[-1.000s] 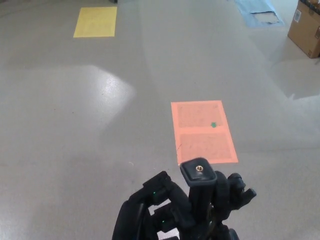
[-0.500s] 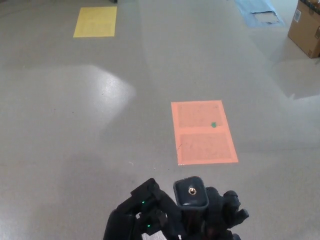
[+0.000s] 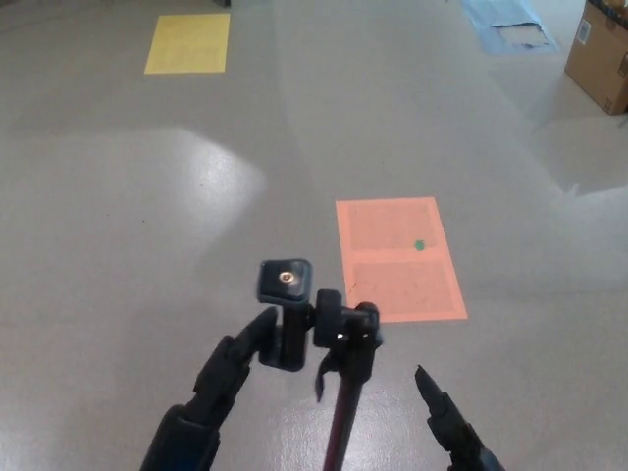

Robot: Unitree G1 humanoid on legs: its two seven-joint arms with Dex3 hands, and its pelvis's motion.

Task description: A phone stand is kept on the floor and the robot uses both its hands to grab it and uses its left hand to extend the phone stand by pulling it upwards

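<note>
Two hands (image 3: pixel 231 368) (image 3: pixel 446 427) spread beside phone stand (image 3: pixel 324 339); grey floor (image 3: pixel 147 226), orange sheet (image 3: pixel 397 260), yellow sheet (image 3: pixel 186 42).

Bare floor (image 3: pixel 147 226) lies open around phone stand (image 3: pixel 324 363).

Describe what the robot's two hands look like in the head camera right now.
Both are black. The left hand shows thick, blocky fingers narrowing to a tip, on a dark rounded forearm. Only a slim, pointed black finger of the right hand shows. No cables or markings are visible.

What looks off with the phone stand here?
The phone stand leans slightly right with its head cocked sideways. The left robot hand only touches the head; the right robot hand is clear of it.
</note>
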